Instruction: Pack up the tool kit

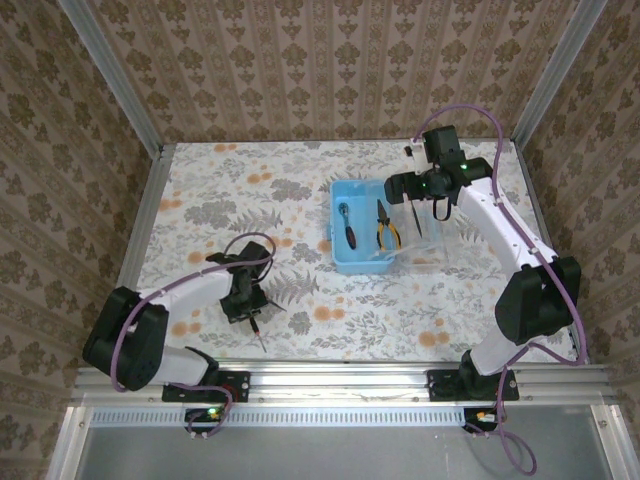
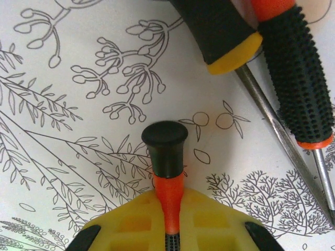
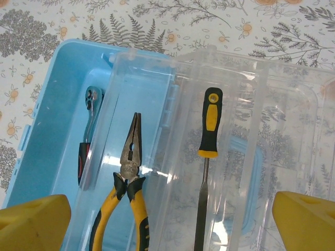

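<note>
My left gripper [image 1: 245, 298] [image 2: 170, 235] is clenched on a small screwdriver with a red neck and a round black cap [image 2: 165, 149]; my yellow pads [image 2: 209, 214] press the neck from both sides, and the cap sticks out past them over the white tablecloth printed with grey leaves and orange flowers [image 1: 200, 200]; whether this screwdriver rests on the cloth or hangs clear of it I cannot tell. Just beyond it, in the left wrist view, two more tools lie side by side: a black handle with a yellow end [image 2: 222, 34] and a black studded handle with red bands [image 2: 299, 78]; their steel shafts run off to the lower right. Further right stands the rectangular light-blue plastic case [image 1: 345, 262] [image 3: 47, 115], open, its clear plastic lid [image 1: 425, 250] [image 3: 296, 130] folded out to the right; in the blue half lies a ratchet-headed tool with a black and red handle [image 3: 88, 136]; beside it, under the clear edge, lie yellow-handled pliers [image 1: 386, 232] [image 3: 130, 167]; in the lid lies a slim tool with a black and yellow handle [image 3: 209, 123]. My right gripper [image 1: 428, 205] [image 3: 170, 225] hangs over that lid, jaws released wide, holding nothing.
</note>
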